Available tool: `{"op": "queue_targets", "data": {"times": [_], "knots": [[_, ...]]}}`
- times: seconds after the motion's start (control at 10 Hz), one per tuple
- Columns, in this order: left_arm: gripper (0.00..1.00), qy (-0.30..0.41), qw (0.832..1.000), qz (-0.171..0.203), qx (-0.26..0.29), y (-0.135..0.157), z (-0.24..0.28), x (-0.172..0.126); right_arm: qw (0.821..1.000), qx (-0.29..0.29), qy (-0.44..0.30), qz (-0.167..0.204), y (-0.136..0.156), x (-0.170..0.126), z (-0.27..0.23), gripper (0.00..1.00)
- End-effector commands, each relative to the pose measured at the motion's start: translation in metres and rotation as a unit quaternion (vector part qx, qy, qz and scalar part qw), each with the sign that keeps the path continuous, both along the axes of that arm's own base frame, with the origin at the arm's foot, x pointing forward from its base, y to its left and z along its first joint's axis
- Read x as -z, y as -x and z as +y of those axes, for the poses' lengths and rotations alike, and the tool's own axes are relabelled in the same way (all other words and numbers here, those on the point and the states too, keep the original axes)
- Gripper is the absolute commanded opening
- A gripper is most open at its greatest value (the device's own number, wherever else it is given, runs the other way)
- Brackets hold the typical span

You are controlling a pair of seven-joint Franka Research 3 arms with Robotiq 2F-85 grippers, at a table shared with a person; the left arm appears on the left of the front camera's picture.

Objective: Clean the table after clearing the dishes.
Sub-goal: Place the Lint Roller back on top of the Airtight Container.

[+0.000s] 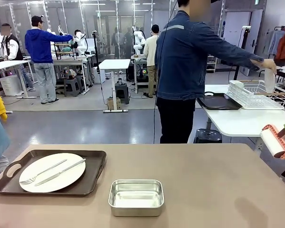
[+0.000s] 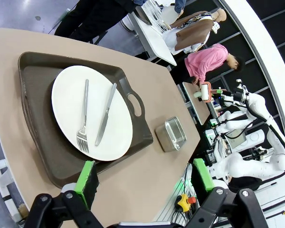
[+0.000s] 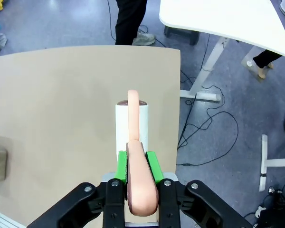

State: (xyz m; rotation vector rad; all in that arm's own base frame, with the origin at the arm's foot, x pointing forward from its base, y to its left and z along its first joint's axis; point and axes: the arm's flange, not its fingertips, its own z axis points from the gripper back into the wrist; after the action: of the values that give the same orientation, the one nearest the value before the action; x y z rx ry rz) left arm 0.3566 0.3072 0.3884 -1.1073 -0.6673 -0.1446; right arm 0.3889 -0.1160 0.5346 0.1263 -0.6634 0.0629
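Far right: right gripper clamped on the peach handle of a lint roller, its roll over the bench near the right edge. Far left: left gripper spread wide, empty, above the tray rim; plate, fork and knife lie on the tray.

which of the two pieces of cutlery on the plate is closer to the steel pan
The knife, the smooth-bladed piece, on the side toward the steel pan; the fork with tines lies farther off.
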Motion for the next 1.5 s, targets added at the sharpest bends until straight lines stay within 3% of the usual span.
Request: {"op": "queue_targets", "data": {"times": [0.0, 0.3, 0.4, 0.5, 0.7, 0.9, 1.1, 1.4], "knots": [[1.00, -0.002, 1.000, 0.000, 0.000, 0.003, 0.002, -0.002, 1.000, 0.008, 0.002, -0.004, -0.003, -0.003, 0.001, 0.21], [1.00, -0.002, 1.000, 0.000, 0.000, 0.003, 0.002, -0.002, 1.000, 0.000, 0.000, 0.000, 0.000, 0.000, 0.000, 0.21], [1.00, -0.002, 1.000, 0.000, 0.000, 0.003, 0.002, -0.002, 0.995, -0.075, 0.029, -0.065, 0.011, -0.034, 0.034, 0.21], [1.00, -0.002, 1.000, 0.000, 0.000, 0.003, 0.002, -0.002, 0.981, -0.155, 0.057, -0.104, 0.024, -0.055, 0.069, 0.21], [1.00, -0.002, 1.000, 0.000, 0.000, 0.003, 0.002, -0.002, 0.950, -0.257, 0.104, -0.146, 0.050, -0.082, 0.137, 0.21], [1.00, -0.002, 1.000, 0.000, 0.000, 0.003, 0.002, -0.002, 0.902, -0.385, 0.098, -0.167, 0.066, -0.094, 0.212, 0.21], [1.00, -0.002, 1.000, 0.000, 0.000, 0.003, 0.002, -0.002, 0.844, -0.504, 0.129, -0.130, 0.060, -0.087, 0.284, 0.21], [1.00, -0.002, 1.000, 0.000, 0.000, 0.003, 0.002, -0.002, 0.773, -0.606, 0.176, -0.068, 0.045, -0.071, 0.368, 0.21]]}}
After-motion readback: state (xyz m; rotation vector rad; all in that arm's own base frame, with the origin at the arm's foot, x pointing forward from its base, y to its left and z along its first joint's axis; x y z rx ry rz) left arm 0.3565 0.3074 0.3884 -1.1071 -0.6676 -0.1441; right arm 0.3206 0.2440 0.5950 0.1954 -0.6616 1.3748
